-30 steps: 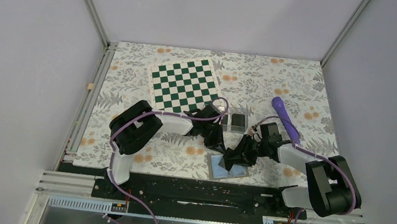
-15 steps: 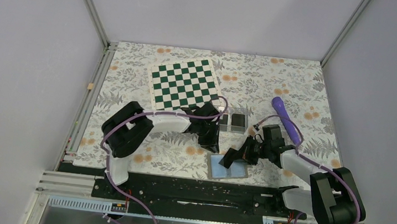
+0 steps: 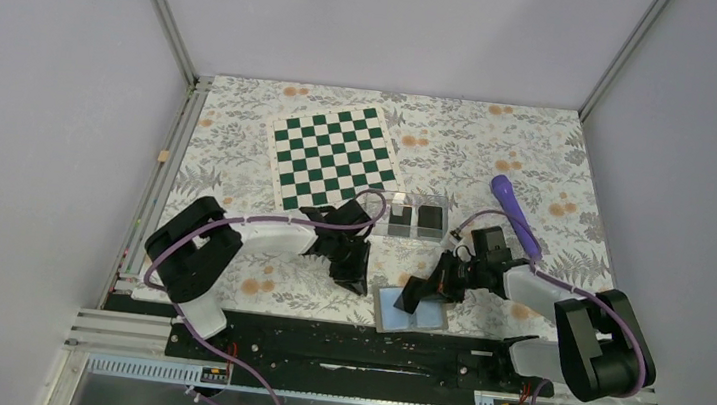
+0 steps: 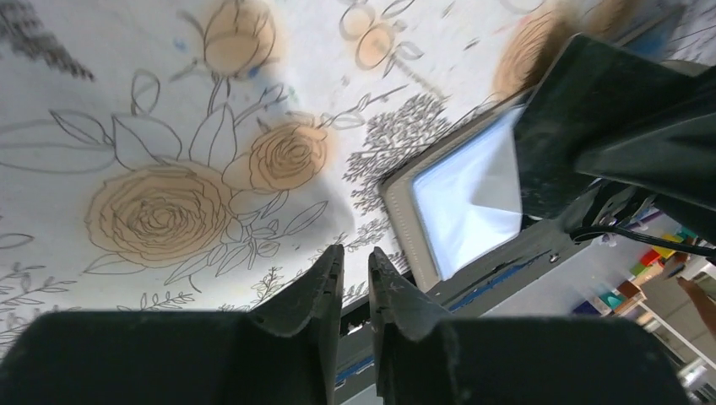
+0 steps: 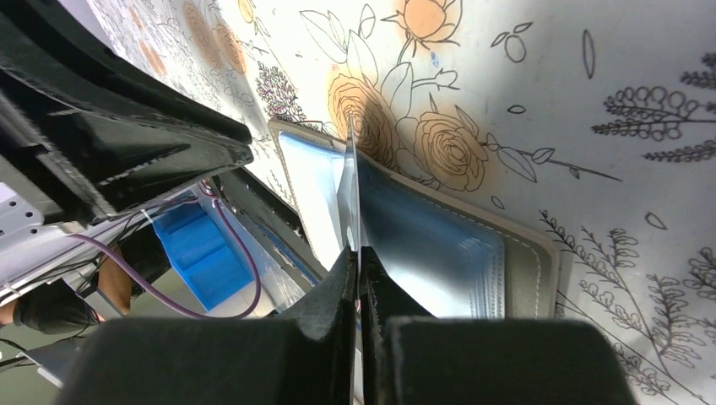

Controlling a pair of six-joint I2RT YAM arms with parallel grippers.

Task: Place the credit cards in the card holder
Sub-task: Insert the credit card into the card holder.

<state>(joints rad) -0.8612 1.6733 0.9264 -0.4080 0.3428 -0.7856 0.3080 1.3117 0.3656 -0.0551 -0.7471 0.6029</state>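
The clear card holder [image 3: 418,218] stands mid-table with two black credit cards [image 3: 429,215] in its compartments. Near the front edge lies the open taupe wallet [image 3: 410,312], light blue inside [image 5: 422,240]. My right gripper [image 3: 414,296] is over the wallet, shut on a thin credit card [image 5: 350,181] that shows edge-on and upright between the fingertips of the right gripper [image 5: 356,253]. My left gripper [image 3: 356,281] hangs to the left of the wallet [image 4: 456,211] above bare cloth. The left gripper [image 4: 355,251] has a narrow gap between its fingertips with nothing in it.
A green-and-white chessboard mat [image 3: 334,155] lies at the back left. A purple pen-like object [image 3: 516,214] lies right of the card holder. The floral cloth [image 3: 256,282] runs to the black rail at the near edge, close in front of the wallet.
The right gripper has shut on a card at the wallet. The left arm has drawn back left and toward the near edge, away from the card holder, its jaws parting slightly.
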